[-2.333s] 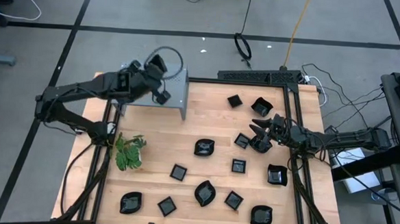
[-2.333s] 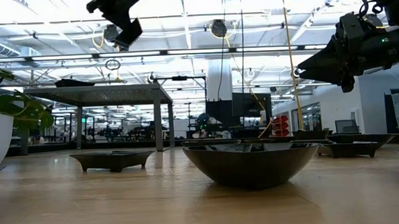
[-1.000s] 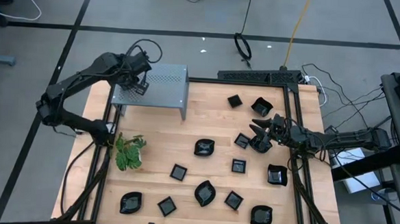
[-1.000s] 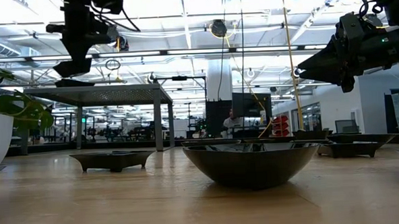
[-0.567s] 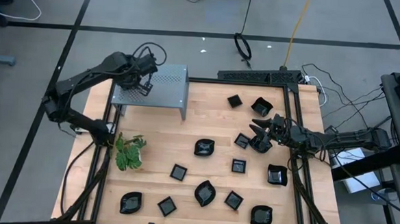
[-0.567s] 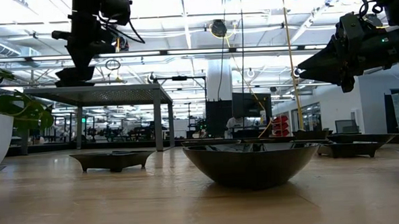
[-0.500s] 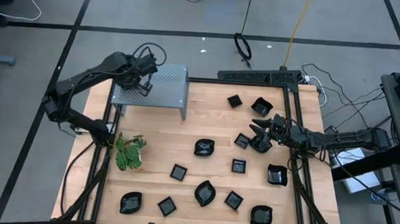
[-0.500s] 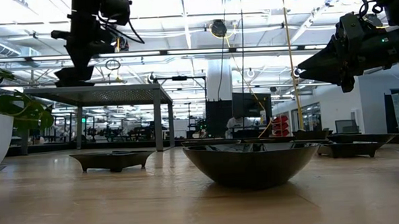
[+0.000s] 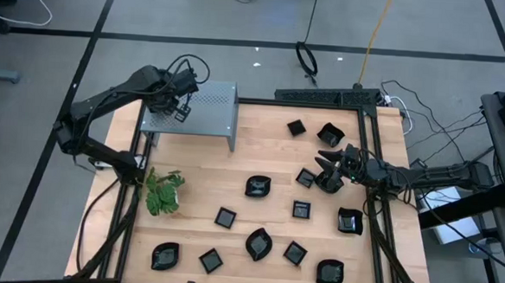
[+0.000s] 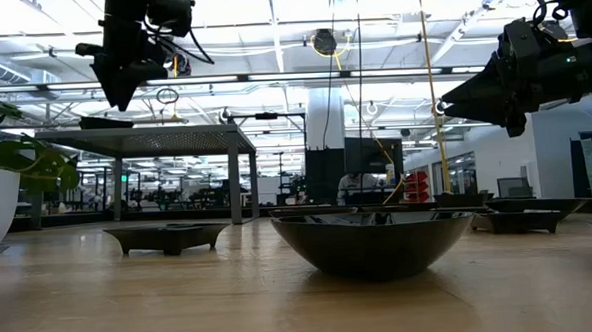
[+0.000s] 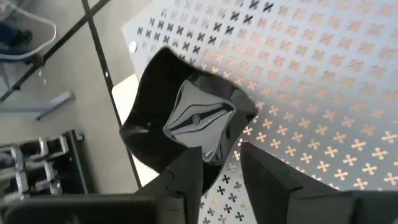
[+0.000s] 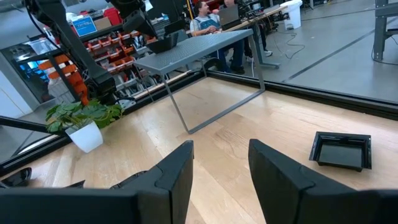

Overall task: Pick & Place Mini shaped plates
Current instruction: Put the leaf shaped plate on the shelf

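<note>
One glossy black mini shaped plate (image 11: pixel 193 118) lies flat on the grey perforated shelf (image 9: pixel 213 105) near its far left corner, and also shows in the low view (image 10: pixel 104 121). My left gripper (image 11: pixel 221 177) stands open just above it, slanting down, its fingers apart over the plate's near rim; the low view (image 10: pixel 121 99) shows a gap between fingers and plate. Several more black plates (image 9: pixel 258 187) lie bottom-down on the wooden table. My right gripper (image 9: pixel 323 161) hangs open and level over the table's right side, holding nothing.
A green plant (image 9: pixel 163 191) in a white pot stands near the table's left edge. The shelf's legs (image 12: pixel 180 118) stand on the far left of the table. A plate (image 12: pixel 341 150) lies ahead of my right gripper. Bare wood lies between the shelf and the plates.
My left gripper has sunk a little onto the shelf top with the plate, then opened and let it go. The plate now lies on the shelf, with the fingers a little above it. My right arm has kept still.
</note>
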Robot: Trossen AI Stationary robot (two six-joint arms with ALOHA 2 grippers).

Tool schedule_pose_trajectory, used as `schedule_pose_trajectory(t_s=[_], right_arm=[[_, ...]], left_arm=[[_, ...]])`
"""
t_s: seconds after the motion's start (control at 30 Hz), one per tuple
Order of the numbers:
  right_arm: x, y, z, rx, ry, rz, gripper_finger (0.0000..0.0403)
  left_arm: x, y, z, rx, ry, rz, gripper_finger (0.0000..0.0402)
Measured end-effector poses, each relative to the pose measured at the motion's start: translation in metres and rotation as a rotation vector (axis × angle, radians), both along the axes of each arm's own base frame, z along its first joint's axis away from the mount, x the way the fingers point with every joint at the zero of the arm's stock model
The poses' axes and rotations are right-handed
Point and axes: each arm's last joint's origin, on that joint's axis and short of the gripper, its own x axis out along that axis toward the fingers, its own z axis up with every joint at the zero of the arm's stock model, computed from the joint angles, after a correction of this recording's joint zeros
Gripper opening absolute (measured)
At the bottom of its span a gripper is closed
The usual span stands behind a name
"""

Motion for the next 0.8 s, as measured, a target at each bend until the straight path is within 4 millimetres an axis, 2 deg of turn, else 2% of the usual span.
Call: schedule_pose_trajectory(t_s=[0.17, 0.33, 0.6, 0.8], right_arm=[[0.0, 0.0, 0.0, 0.0, -0.001, 0.0, 0.0141], [0.0, 0.0, 0.0, 0.0, 0.0, 0.0, 0.0141], [0.0, 0.0, 0.0, 0.0, 0.0, 0.0, 0.0141], [0.0, 0.0, 0.0, 0.0, -0.001, 0.0, 0.0141]], left_arm=[[0.007, -0.005, 0.007, 0.063, -0.069, -0.105, 0.0131], [0.026, -0.006, 0.012, 0.127, -0.162, -0.268, 0.0131], [0.077, -0.019, 0.01, 0.148, -0.305, -0.679, 0.0132], [0.12, -0.04, -0.007, 0.123, -0.338, -0.912, 0.0132]])
